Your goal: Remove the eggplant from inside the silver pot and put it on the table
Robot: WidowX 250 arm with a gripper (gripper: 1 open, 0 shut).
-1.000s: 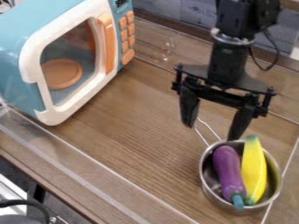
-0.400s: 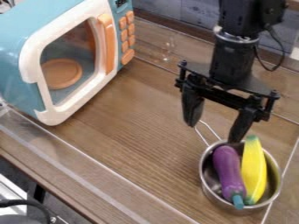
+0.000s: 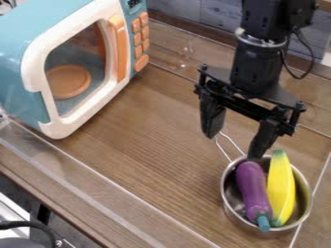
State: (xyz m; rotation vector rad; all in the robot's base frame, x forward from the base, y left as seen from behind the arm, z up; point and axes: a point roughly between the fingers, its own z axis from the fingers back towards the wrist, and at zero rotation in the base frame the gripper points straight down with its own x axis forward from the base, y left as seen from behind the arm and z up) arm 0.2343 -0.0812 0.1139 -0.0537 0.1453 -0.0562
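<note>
The purple eggplant (image 3: 253, 194) lies inside the silver pot (image 3: 234, 208) at the lower right of the table (image 3: 142, 145), its teal cap toward the front. A yellow toy banana (image 3: 281, 186) lies beside it in the same pot. My gripper (image 3: 241, 130) hangs above the table just behind the pot, pointing down, its two black fingers (image 3: 211, 121) spread wide with nothing between them. It is apart from the eggplant and the pot.
A teal and white toy microwave (image 3: 72, 58) with its door closed stands at the back left. The pot's wire handle (image 3: 229, 150) reaches toward the gripper. The table's front edge runs diagonally at lower left.
The gripper has rolled slightly about its vertical axis while staying over the same spot. Pot, eggplant and toy banana have not moved.
</note>
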